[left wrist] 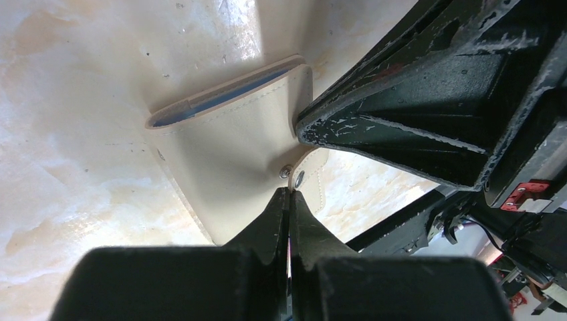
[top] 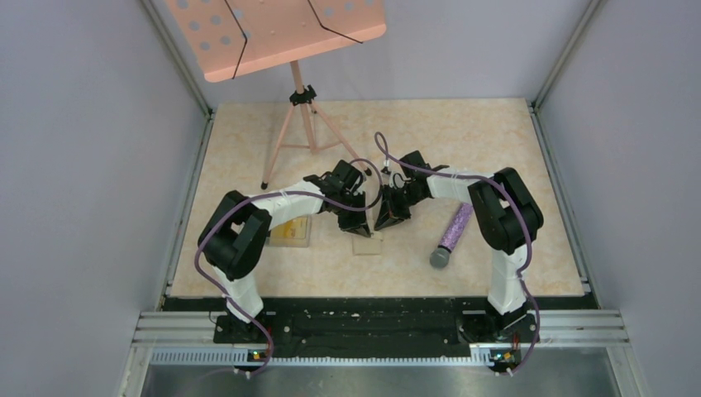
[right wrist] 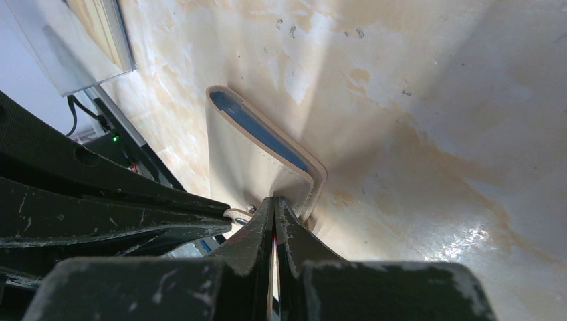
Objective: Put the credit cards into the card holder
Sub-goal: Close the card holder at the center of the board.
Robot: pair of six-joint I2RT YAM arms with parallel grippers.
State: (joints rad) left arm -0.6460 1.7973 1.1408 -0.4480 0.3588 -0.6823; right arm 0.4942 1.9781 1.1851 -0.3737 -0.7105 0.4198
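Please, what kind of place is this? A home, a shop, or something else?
Probably a robot laboratory cell, not a home: plain grey walls enclose one table, two arms are bolted to a metal rail, and unrelated props, a pink music stand and a glittery microphone, sit there.

No text, label, brand name, number or sign is legible in any of the three views. The card holder presents a plain tan face with stitching and metal snap studs, with no printed or embossed marking that can be read. The contents of the clear box are too blurred to show any print.
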